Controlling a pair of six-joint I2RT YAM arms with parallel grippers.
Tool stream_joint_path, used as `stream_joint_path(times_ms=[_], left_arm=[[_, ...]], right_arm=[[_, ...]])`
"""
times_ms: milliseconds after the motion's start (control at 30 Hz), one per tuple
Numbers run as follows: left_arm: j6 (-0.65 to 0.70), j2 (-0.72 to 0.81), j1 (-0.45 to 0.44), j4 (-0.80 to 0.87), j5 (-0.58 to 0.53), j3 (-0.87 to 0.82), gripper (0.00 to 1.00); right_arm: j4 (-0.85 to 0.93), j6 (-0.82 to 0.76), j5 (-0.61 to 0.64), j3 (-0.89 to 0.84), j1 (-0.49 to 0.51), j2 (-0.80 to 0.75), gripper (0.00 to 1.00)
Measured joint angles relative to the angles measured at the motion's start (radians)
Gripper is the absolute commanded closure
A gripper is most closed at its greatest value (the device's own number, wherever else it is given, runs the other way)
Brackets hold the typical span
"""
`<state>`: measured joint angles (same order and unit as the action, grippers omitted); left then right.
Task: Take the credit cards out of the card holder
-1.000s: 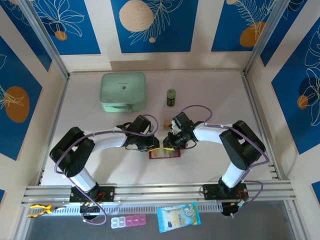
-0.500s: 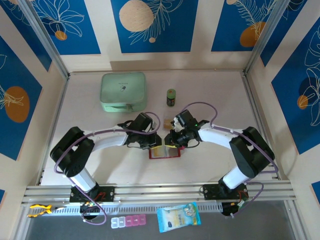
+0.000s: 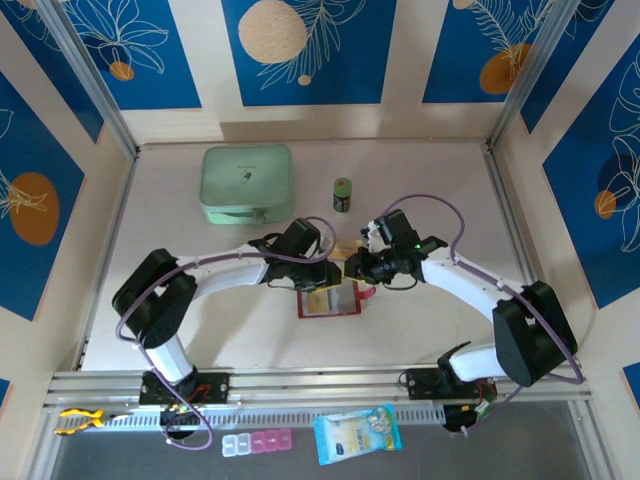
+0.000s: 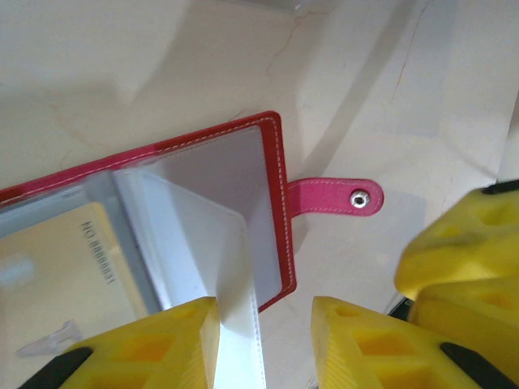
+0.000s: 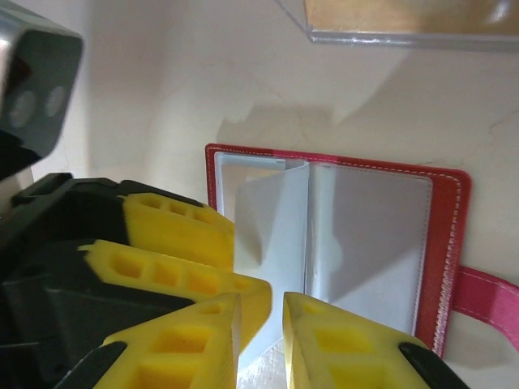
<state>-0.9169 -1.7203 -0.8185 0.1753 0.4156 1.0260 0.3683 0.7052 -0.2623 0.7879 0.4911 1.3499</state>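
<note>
Near the middle of the table [image 3: 420,200], between the two arms, the card holder [image 3: 328,300] lay open and flat, with its snap tab [image 4: 332,197] pointing out to the side. The left gripper [image 4: 263,312] hung just over the far edge of the holder. Its jaws stood apart with a clear gap, and one clear sleeve [image 4: 235,267] rose up between them, close against one finger and not pinched. The right gripper [image 5: 261,312] was just beside the holder, on the side of the tab. Its jaws were narrow, with only a thin slit between them. The edge of a sleeve showed at that slit, but I could not tell if it was held or only behind the fingers.

One yellow card [image 4: 65,275] was inside a sleeve on the half far from the tab, so the task was not finished. The sleeves on the tab side looked empty in both wrist views. Just behind the holder was the clear tray [image 5: 389,36], and something orange-brown lay in it. It was perhaps a card that was already out, but the pictures did not make this sure.

In my judgement the work was somewhere in the middle: some pockets seemed emptied, and at least the yellow card had to be pulled out. How many other cards remained, I could not see.
</note>
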Motion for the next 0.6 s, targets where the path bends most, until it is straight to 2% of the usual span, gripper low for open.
stream_joint_path(times_ms=[167,600], left_arm=[[0.001,-0.043,-0.019,0.005,0.002,0.042,0.57],[0.005,-0.090,-0.032,0.027,0.011,0.080,0.56]], right_arm=[[0.032,-0.014,-0.001,-0.017,-0.035,-0.037,0.78],[0.049,-0.023,-0.003,-0.039,-0.048,-0.071,0.78]])
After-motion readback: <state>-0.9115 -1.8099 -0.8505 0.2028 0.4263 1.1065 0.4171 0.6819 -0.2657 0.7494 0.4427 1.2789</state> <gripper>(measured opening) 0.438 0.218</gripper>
